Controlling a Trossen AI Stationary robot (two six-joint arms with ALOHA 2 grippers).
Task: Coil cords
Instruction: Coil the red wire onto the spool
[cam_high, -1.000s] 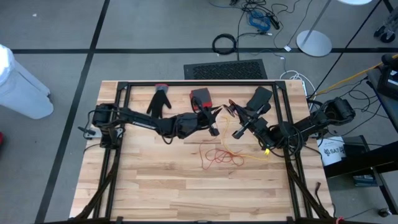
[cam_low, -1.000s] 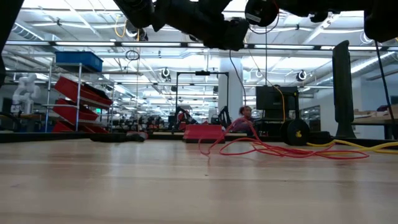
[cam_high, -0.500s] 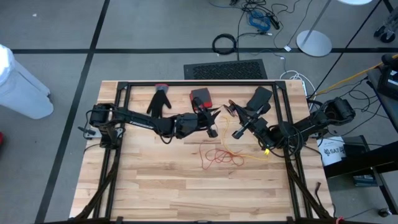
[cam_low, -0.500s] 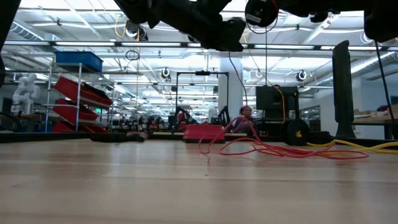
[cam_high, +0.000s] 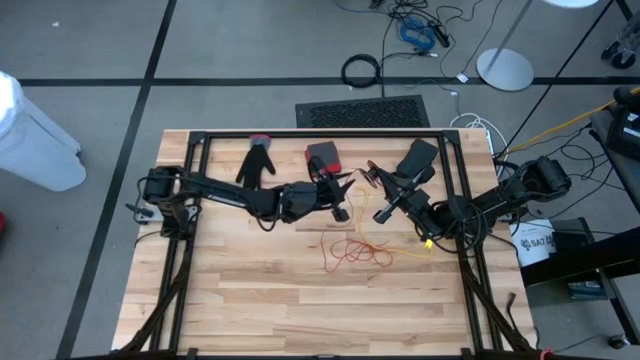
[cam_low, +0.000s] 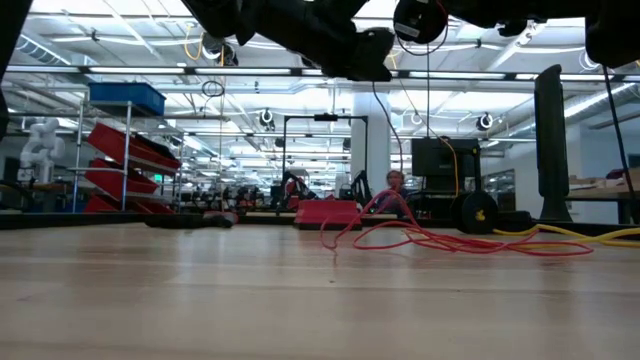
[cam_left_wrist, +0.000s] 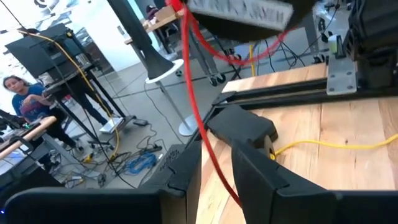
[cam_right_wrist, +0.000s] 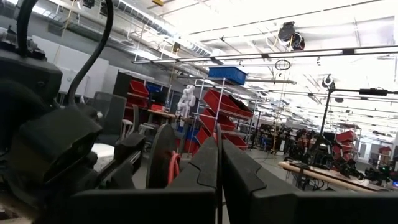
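Red cord (cam_left_wrist: 193, 99) between parted left pincer (cam_left_wrist: 214, 171) fingers

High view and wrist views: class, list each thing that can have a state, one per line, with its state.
Left end effector: fingers apart, red cord between them.
Right end effector: shut, raised off the table.
Red cord: loose tangle on the table, uncoiled.
Yellow cord: lying loose, uncoiled.
Black glove: flat on the table.

A light wooden table (cam_high: 260, 300) with a black frame carries a black glove (cam_high: 257, 162), a red box (cam_high: 323, 155), a black pad (cam_high: 417, 157) — and loose red cord (cam_high: 345, 251) beside yellow cord (cam_high: 408, 253).
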